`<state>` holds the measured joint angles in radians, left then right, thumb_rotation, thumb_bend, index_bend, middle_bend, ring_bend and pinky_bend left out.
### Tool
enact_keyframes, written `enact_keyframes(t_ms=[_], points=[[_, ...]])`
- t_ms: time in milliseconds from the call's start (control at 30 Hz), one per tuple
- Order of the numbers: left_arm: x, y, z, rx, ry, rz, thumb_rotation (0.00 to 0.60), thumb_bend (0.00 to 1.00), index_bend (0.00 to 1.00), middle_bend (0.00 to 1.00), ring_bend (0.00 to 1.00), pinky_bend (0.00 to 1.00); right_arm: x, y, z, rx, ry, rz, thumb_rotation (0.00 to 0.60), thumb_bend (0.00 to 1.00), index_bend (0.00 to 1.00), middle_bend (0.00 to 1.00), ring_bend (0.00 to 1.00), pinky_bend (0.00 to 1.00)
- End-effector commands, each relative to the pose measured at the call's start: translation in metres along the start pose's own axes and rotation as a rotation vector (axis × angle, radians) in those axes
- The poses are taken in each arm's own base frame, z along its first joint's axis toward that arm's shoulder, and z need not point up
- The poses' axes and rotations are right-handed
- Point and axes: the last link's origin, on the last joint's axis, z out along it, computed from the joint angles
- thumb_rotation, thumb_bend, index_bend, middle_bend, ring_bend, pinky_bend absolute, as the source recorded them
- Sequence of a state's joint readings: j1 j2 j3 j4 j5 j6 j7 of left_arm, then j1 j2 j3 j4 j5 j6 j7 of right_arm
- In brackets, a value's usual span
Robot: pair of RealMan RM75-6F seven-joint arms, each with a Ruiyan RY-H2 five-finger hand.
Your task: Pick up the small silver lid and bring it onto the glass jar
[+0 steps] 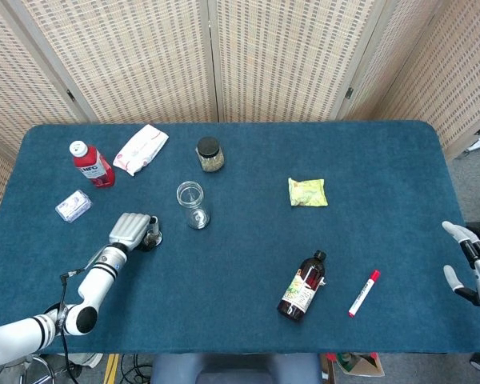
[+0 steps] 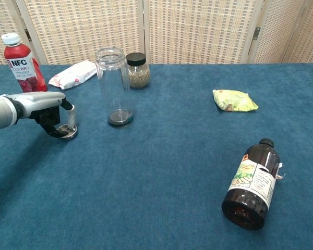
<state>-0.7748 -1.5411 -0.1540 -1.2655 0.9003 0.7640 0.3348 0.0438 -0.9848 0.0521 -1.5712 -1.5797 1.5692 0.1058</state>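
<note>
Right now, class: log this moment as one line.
left robot hand: fingers on lid | lid: on table | jar: open, upright | right robot hand: idle

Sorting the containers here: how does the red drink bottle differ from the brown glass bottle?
The red drink bottle stands upright with a white cap at far left; the brown glass bottle lies on its side with a black cap, near right. Both are capped and labelled.

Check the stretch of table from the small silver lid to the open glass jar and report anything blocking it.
Nothing visible blocks it. The left robot hand is at the silver lid; only bare cloth lies between it and the glass jar.
</note>
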Motion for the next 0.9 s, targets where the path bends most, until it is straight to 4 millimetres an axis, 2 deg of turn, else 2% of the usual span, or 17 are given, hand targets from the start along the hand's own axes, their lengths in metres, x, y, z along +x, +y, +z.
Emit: enact_keyframes(t_ms=[33,400,733,900], points=[[0.000,0.000,0.001,0.001,-0.002,-0.001,0.600,0.39,0.55,1.00,0.96,1.00,0.000,0.000,0.000,-0.002,-0.001,0.000,0.600,0.37,0.16,0.22,0.14,0.26],[0.000,-0.002,0.001,0.006,0.004,-0.002,0.600,0.46,0.58,1.00,0.96,1.00,-0.001,0.001,-0.001,-0.004,-0.001,0.001,0.600,0.37,0.16,0.22,0.14,0.26],[0.001,-0.003,-0.004,0.005,0.029,-0.009,0.600,0.46,0.62,1.00,0.97,1.00,0.000,0.001,-0.003,-0.004,0.001,0.003,0.600,0.37,0.16,0.22,0.14,0.26],[0.008,-0.005,-0.011,-0.008,0.059,-0.007,0.600,0.46,0.62,1.00,0.97,1.00,0.000,0.001,-0.005,-0.006,0.005,0.004,0.600,0.37,0.16,0.22,0.14,0.26]])
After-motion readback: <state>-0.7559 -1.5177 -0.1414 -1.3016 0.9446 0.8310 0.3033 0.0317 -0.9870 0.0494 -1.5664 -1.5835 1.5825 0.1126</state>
